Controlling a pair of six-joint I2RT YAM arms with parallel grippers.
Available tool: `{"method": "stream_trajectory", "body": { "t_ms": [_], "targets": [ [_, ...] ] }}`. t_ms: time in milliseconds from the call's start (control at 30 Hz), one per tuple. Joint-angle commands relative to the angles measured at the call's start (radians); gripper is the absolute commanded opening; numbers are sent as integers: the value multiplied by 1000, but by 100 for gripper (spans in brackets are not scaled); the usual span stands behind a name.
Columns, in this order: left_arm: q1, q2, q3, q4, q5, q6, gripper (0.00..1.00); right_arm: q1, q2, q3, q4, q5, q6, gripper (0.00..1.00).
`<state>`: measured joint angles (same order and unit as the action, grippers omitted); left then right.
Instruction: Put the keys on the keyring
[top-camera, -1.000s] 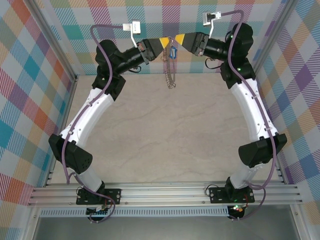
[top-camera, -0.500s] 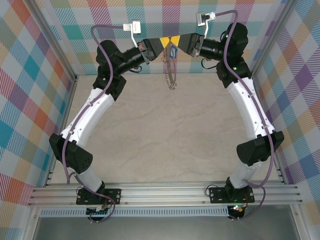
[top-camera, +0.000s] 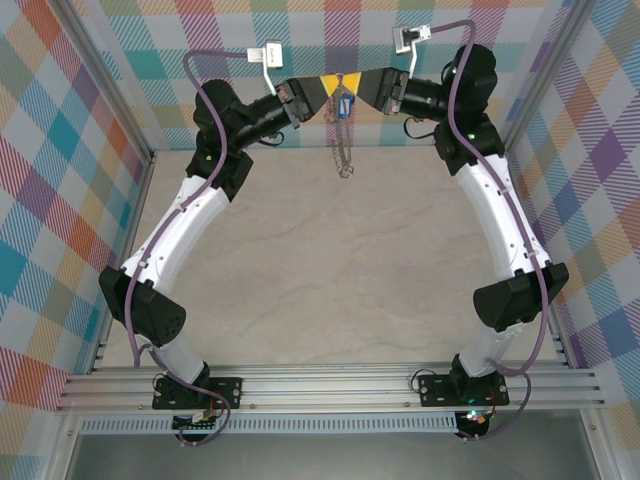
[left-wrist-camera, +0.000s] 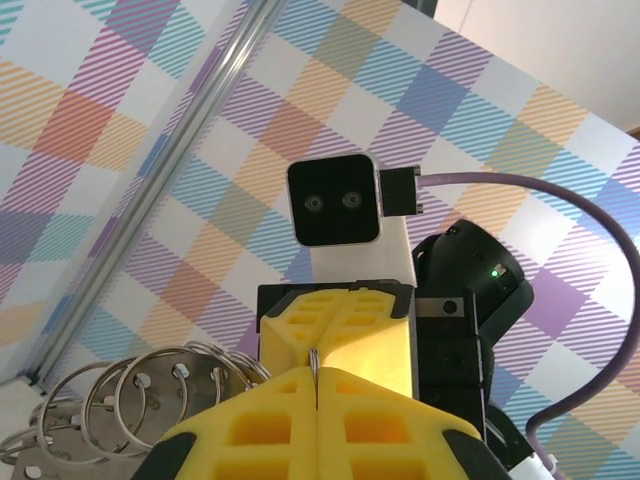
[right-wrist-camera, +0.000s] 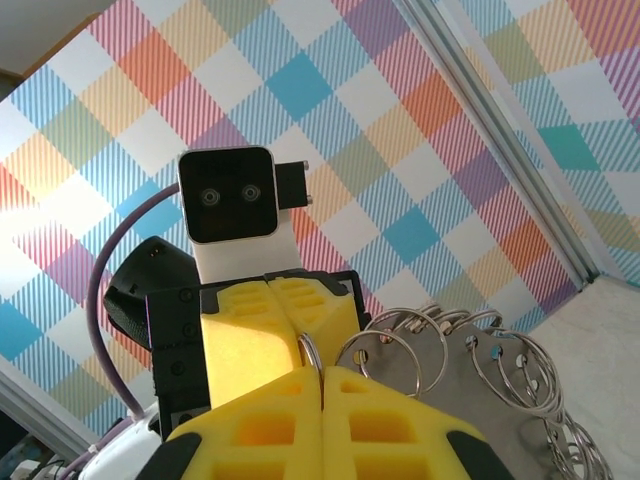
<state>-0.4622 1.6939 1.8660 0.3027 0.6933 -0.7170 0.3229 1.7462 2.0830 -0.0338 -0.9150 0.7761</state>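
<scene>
**benchrat:** Going from the near edge out, both arms come up off the rail, arch over the bare desk (top-camera: 330, 280) and meet nose to nose up by the far wall. So where's the actual stuff?

**loopy_k:** It's all at that meeting point. The left gripper (top-camera: 323, 90) and right gripper (top-camera: 354, 81) have their yellow tips touching. The keyring (top-camera: 342, 150) dangles from the pinch with its long axis straight down, clear of the desk. The key (top-camera: 345, 104) with the blue tag hangs just under the tips, a hair toward the right arm's side. My guess is the right arm is the one placed to work it.

**benchrat:** And the jaws?

**loopy_k:** Both closed. In the left wrist view the left jaws are pressed together on a thin loop of the keyring (left-wrist-camera: 313, 362), which stands up out of the seam. The right wrist view is the same story, with the loop (right-wrist-camera: 308, 350) poking out between its jaws and the opposite tips.

**benchrat:** Do the views disagree on anything?

**loopy_k:** Nope, they just fill each other in. From above you get the blue tag and the hang direction, but the pinch is too small to read. The wrist views show the seam and the fan of small rings (right-wrist-camera: 450, 360) off to one side.
</scene>
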Motion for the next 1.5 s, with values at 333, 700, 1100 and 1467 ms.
{"method": "stream_trajectory", "body": {
  "t_ms": [333,700,1100,1467],
  "targets": [
    [-5,-56,24,-379,-53,297,69,-22,-37,35,-526,-14,-435,0],
    [3,-60,37,-659,-43,465,73,-30,-17,99,-910,96,-751,0],
    [4,-22,63,-843,86,542,70,-30,-37,60,-963,92,-818,0],
    [4,-10,69,-849,34,489,72,-30,-36,31,-944,0,-798,0]
  ]
}}
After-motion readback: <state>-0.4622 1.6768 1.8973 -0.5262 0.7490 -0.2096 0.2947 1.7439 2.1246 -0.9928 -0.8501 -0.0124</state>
